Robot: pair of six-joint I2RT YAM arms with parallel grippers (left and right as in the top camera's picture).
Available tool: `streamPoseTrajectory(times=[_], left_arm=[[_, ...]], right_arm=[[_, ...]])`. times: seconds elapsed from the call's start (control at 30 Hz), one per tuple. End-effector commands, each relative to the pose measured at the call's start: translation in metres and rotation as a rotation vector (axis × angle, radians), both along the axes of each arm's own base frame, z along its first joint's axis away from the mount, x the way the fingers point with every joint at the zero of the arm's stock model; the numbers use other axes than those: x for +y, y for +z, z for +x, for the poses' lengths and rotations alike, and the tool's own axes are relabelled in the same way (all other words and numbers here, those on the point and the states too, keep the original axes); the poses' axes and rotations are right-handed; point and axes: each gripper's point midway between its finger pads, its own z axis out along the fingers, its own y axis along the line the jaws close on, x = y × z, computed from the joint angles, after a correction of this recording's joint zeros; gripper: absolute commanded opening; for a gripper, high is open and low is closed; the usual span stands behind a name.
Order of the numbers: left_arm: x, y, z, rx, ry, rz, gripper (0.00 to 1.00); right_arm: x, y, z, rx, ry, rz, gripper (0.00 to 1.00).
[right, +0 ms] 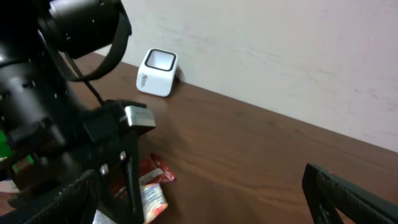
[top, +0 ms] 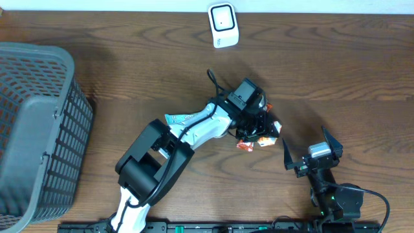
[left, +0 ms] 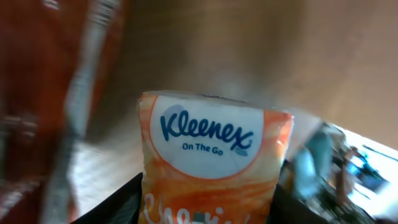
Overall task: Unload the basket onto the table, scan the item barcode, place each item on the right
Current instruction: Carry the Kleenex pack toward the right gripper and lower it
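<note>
Tissue pack sits right of frame centre between half-parted jaws of left gripper, grip uncertain; right gripper wide open, empty; risk: loose hold drops pack short of scanner, top centre.

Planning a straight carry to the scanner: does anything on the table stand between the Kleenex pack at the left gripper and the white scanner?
A red packet does. The Kleenex pack sits between the fingers of the left gripper, and from there to the scanner a red packet shows, then bare table.
</note>
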Motion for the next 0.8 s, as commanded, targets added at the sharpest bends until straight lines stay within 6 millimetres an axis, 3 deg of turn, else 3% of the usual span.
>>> streamPoseTrajectory(times=[0.0, 0.07, 0.27, 0.4, 0.77], left_arm=[[0.002, -0.020, 0.008, -0.128, 0.051, 0.134, 0.57], [-0.001, -0.023, 0.007, -0.167, 0.063, 0.170, 0.58], [-0.015, -0.024, -0.001, -0.233, 0.073, 0.192, 0.76], [-0.014, -0.025, 0.001, -0.249, 0.083, 0.209, 0.77], [0.016, -0.042, 0.000, -0.251, 0.113, 0.367, 0.76]], right_arm=[[-0.001, -0.001, 0.000, 0.007, -0.007, 0.012, 0.99], [-0.001, -0.001, 0.000, 0.007, -0.007, 0.012, 0.99], [-0.001, -0.001, 0.000, 0.007, -0.007, 0.012, 0.99], [-0.001, -0.001, 0.000, 0.007, -0.007, 0.012, 0.99], [-0.001, -0.001, 0.000, 0.007, -0.007, 0.012, 0.99]])
